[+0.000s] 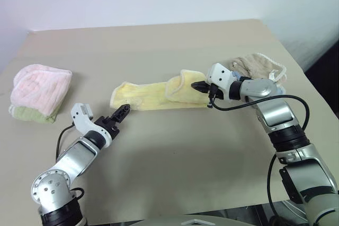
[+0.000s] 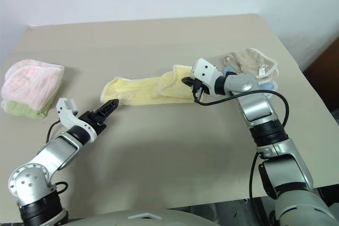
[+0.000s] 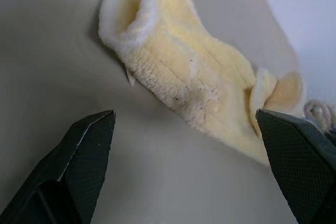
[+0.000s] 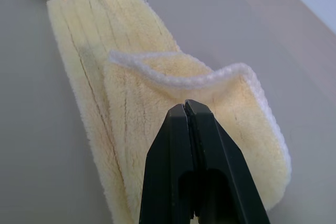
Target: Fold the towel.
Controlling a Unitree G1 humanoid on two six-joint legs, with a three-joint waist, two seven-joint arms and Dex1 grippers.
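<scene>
The left hand [image 1: 121,114] hangs low over the table [image 1: 175,152] with its fingers spread wide and nothing between them, just short of the near end of the towel [image 1: 153,95]. The right hand [image 1: 199,86] is pinched fully closed at the far end, where a flap is already turned over; whether it grips any cloth I cannot tell. The towel lies as a long narrow strip mid-table, soft, light and limp, so it should sag unless taken by its stitched corners.

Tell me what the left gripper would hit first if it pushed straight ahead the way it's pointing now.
Most likely the towel. The left gripper, jaws open, points at its near end, with bare table between them. In the left wrist view, the yellow cloth lies directly ahead between the fingers. Depth is uncertain, so it might skim the tabletop first.
</scene>
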